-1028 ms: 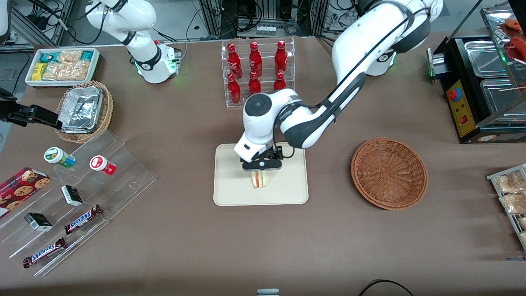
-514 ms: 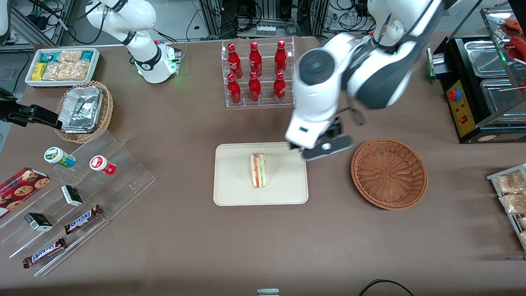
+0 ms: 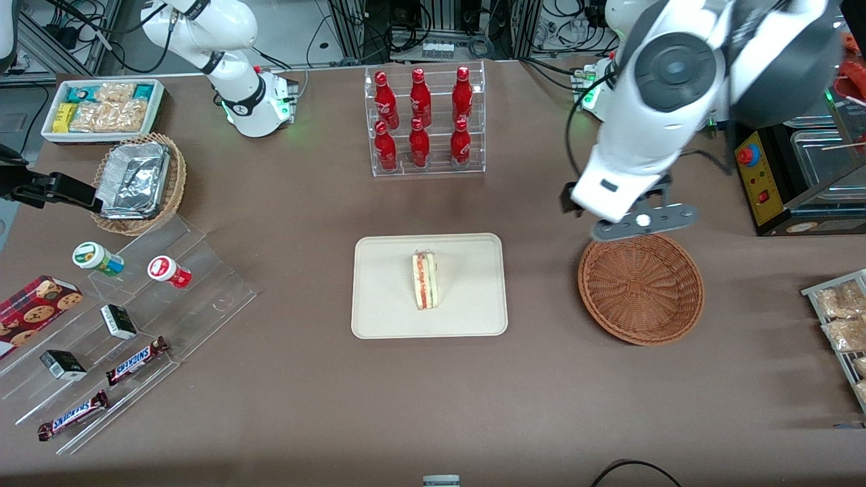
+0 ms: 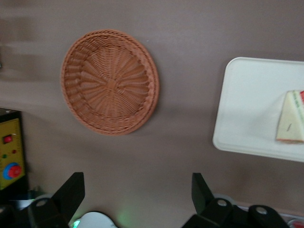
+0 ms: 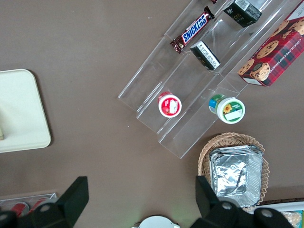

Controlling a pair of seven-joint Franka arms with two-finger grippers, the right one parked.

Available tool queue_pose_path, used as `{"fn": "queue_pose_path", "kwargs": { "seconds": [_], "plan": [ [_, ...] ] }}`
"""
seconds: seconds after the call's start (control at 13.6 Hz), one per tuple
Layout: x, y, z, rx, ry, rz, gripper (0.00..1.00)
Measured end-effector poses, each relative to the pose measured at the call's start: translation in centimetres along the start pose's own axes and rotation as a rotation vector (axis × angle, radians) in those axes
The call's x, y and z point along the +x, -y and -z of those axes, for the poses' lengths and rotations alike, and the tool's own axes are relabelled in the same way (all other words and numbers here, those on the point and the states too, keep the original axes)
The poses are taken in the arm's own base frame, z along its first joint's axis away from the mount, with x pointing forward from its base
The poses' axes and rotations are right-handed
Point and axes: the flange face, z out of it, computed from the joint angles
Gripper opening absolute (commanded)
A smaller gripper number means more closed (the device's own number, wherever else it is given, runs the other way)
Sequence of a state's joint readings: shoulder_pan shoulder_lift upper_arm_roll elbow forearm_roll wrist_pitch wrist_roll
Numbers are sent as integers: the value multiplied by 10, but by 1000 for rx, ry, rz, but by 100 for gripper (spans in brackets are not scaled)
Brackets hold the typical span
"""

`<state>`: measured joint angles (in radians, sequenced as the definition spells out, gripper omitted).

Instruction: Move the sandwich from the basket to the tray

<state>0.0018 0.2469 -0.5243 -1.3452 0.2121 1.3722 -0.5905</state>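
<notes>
The sandwich (image 3: pixel 425 281) stands on its side in the middle of the cream tray (image 3: pixel 385 311), filling edge up; the left wrist view shows the sandwich (image 4: pixel 289 118) on the tray (image 4: pixel 247 109) as well. The reddish-brown wicker basket (image 3: pixel 641 285) sits empty toward the working arm's end of the table and appears in the wrist view too, basket (image 4: pixel 109 80). My left gripper (image 3: pixel 643 222) hangs high above the basket's rim farthest from the front camera. It is open (image 4: pixel 137 192), with only bare table between its fingers.
A clear rack of red bottles (image 3: pixel 423 118) stands farther from the front camera than the tray. A black appliance (image 3: pixel 778 149) with steel pans sits at the working arm's end. A clear stepped stand (image 3: pixel 128 304) with snacks and a tan basket of foil packs (image 3: pixel 139 182) lie toward the parked arm's end.
The left gripper let go of the sandwich on the tray, rose and swung away toward the working arm's end, ending above the basket's rim. The sandwich stays standing on the tray.
</notes>
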Motion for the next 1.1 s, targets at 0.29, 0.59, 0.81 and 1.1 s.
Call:
{"fn": "queue_pose_path", "kwargs": {
  "seconds": [0.29,0.59,0.81,1.1],
  "plan": [
    [10,98,19,-34,12,-72,99],
    [8,182,16,-34,22,-140,99],
    [7,242,6,-47,39,-146,99],
    [6,246,5,-57,36,-147,99]
  ]
}}
